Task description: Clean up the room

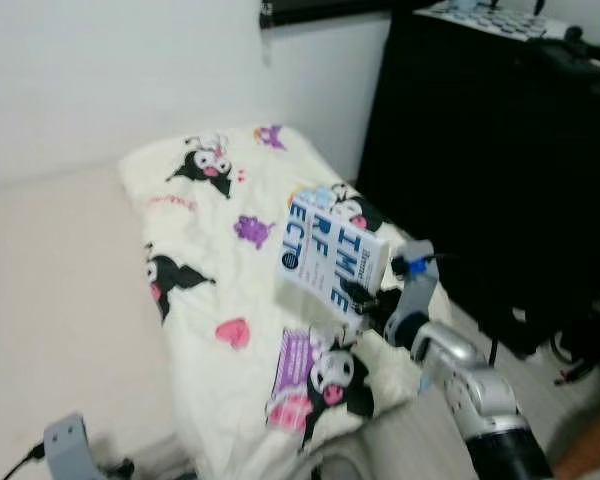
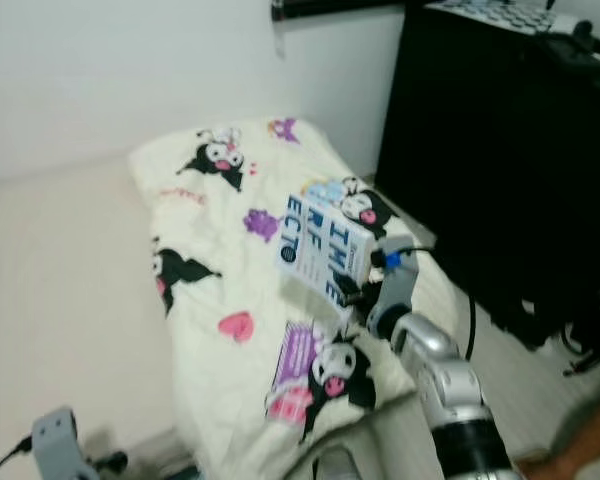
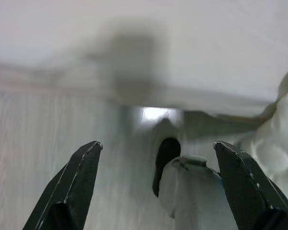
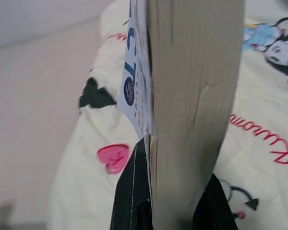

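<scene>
Right gripper (image 1: 365, 300) is clamped on the lower edge of a book (image 1: 332, 258), held tilted in the air at frame centre, above a cream blanket (image 1: 215, 290) printed with black cartoon characters and pink hearts. Large blue letters are seen on the white cover, partly readable as "IMPE" and "ECT". In the right wrist view the book's page edge (image 4: 194, 110) is seen squeezed between both black fingers (image 4: 132, 191). Left gripper (image 3: 156, 187) is held open low over pale floor (image 3: 29, 143). A black cabinet (image 1: 480, 150) is seen upper right.
</scene>
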Tool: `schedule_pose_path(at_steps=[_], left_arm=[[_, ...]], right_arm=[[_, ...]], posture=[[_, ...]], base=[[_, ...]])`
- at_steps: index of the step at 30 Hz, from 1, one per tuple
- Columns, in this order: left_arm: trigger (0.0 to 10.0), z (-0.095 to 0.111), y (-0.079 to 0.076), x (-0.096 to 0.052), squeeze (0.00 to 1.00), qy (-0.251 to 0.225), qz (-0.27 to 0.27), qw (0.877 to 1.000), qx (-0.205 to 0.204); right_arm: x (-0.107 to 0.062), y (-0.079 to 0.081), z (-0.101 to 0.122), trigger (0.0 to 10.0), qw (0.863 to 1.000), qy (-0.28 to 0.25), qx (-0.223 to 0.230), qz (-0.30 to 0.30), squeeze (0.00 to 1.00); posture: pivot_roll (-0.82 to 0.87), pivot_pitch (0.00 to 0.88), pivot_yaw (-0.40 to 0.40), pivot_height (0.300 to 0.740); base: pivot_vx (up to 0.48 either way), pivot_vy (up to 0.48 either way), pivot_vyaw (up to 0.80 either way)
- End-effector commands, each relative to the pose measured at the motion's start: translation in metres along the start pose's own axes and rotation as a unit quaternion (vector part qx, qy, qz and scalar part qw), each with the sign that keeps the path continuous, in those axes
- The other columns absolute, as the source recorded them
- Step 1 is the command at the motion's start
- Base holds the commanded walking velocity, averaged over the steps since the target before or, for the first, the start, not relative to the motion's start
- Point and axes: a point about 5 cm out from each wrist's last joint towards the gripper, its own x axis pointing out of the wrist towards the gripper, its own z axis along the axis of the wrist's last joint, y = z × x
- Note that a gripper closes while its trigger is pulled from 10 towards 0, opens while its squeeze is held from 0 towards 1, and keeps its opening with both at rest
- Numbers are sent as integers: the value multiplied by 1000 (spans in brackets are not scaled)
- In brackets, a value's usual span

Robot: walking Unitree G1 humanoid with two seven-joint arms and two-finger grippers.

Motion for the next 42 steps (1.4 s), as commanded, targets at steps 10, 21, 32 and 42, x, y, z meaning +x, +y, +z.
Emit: schedule_pose_path(at_steps=[10, 21, 32, 42], left_arm=[[10000, -20, 7, -3, 0, 30, 18, 999, 36], [10000, -38, 9, -6, 0, 52, 7, 997, 64], [10000, -44, 4, -6, 0, 78, 26, 994, 66], [10000, -47, -5, -6, 0, 79, 24, 994, 72]], right_arm=[[1, -1, -24, 10000, 999, 31, -19, -10, 0], [-5, 6, -101, 10000, 987, 146, -66, -11, 0], [-21, 5, -145, 10000, 973, 220, -53, -41, 0], [-14, 4, -136, 10000, 979, 187, -74, -26, 0]], posture=[[-236, 98, -9, 740], [-229, 91, -14, 740], [-211, 92, -17, 740], [-217, 89, -20, 740]], base=[[0, 0, 0], [0, 0, 533], [-287, 0, 713], [-480, 0, 698]])
